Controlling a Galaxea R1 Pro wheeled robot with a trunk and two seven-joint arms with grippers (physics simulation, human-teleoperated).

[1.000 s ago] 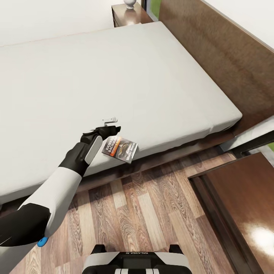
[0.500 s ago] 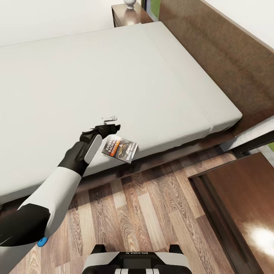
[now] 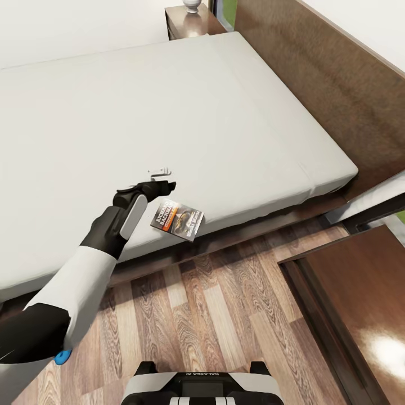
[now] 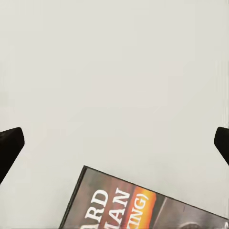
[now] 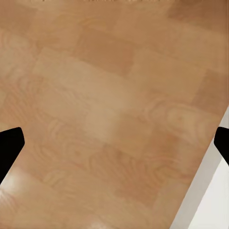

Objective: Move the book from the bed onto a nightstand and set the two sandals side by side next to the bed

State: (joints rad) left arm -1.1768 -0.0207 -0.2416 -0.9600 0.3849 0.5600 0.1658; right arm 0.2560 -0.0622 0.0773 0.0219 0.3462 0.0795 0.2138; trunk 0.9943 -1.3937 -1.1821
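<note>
So far nothing in the task looks finished. Farthest left, the robot's left arm reaches over the near edge of the bed, and its left gripper hovers above the light-grey mattress with the fingers spread wide and nothing between them. Just beside it to the right, the book lies flat at the mattress's near edge, one corner poking past the edge toward the wood-plank floor; it is not gripped. Farther right, a nightstand stands close by with its glossy top bare. The right gripper hangs open over floorboards. Book transfer and both sandals remain to be done, I judge.
</note>
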